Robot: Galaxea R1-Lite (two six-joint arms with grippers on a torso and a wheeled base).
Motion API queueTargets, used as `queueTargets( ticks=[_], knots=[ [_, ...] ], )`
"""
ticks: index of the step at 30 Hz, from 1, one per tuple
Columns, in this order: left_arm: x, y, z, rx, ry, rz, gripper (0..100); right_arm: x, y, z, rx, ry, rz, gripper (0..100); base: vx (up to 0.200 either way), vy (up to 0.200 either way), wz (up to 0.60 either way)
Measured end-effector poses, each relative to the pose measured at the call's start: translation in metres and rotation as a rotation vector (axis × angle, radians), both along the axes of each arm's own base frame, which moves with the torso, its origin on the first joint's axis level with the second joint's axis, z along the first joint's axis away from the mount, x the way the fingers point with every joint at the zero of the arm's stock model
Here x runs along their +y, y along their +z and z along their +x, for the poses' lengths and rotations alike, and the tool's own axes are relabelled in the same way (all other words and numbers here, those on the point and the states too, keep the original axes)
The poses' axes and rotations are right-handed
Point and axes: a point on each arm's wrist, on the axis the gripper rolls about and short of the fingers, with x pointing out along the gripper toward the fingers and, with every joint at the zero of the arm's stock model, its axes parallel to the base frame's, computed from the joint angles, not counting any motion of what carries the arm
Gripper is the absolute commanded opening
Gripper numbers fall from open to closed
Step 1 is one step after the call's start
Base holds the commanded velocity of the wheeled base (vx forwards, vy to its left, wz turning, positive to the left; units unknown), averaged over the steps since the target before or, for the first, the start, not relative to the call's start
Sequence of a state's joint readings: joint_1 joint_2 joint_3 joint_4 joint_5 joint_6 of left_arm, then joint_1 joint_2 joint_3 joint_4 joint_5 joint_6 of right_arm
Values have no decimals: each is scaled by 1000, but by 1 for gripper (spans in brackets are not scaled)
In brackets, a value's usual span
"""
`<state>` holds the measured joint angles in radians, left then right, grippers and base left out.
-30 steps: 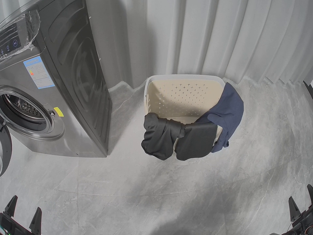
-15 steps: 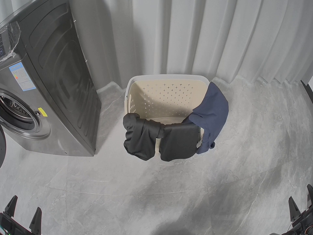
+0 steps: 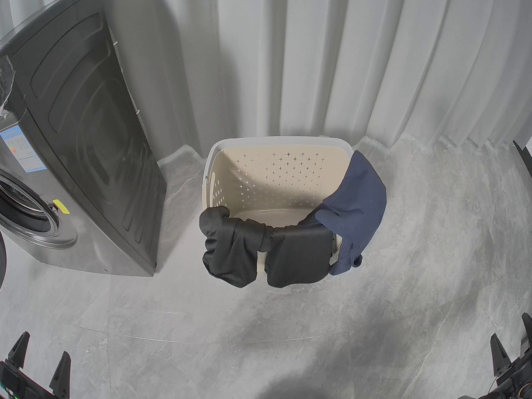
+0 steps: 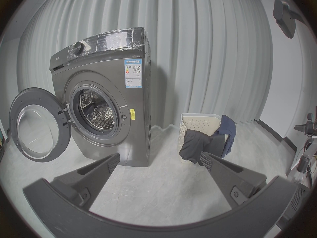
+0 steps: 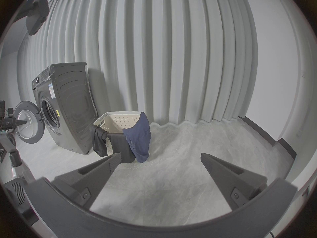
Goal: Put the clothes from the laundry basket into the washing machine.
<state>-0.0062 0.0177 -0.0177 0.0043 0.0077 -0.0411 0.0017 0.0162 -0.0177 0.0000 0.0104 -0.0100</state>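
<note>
A cream laundry basket [image 3: 277,141] with a grey rim stands on the floor ahead, in front of the curtain. A black garment [image 3: 260,250] hangs over its near rim and a navy garment [image 3: 357,206] over its right corner. To its left stands the grey washing machine [image 3: 83,139]; the left wrist view shows its round door [image 4: 36,123] swung open and the steel drum [image 4: 95,109] bare. My left gripper [image 3: 41,356] is low at the near left and my right gripper [image 3: 512,339] low at the near right. Both are open, hold nothing and are far from the basket.
A pleated white curtain [image 3: 332,56] backs the scene. Bare grey marble floor [image 3: 277,333] lies between me and the basket. A dark skirting [image 5: 264,133] runs along the wall at the right. The open door juts out to the machine's left.
The whole head picture has shifted: machine and basket sit farther left and the basket lower, so the camera moved. Both grippers keep their places in the picture, still open.
</note>
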Motion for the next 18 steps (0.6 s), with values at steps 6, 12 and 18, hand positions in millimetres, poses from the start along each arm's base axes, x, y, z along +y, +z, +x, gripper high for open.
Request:
queueTargets(
  ticks=[6,12,18],
  knots=[
    [0,0,0,0,0,0,100,0,0,0,0,-1,0,100,0,0,0],
    [0,0,0,0,0,0,100,0,0,0,0,0,0,100,0,-67,0],
    [0,0,0,1,0,0,100,0,0,0,0,0,0,100,0,-133,0]
  ],
)
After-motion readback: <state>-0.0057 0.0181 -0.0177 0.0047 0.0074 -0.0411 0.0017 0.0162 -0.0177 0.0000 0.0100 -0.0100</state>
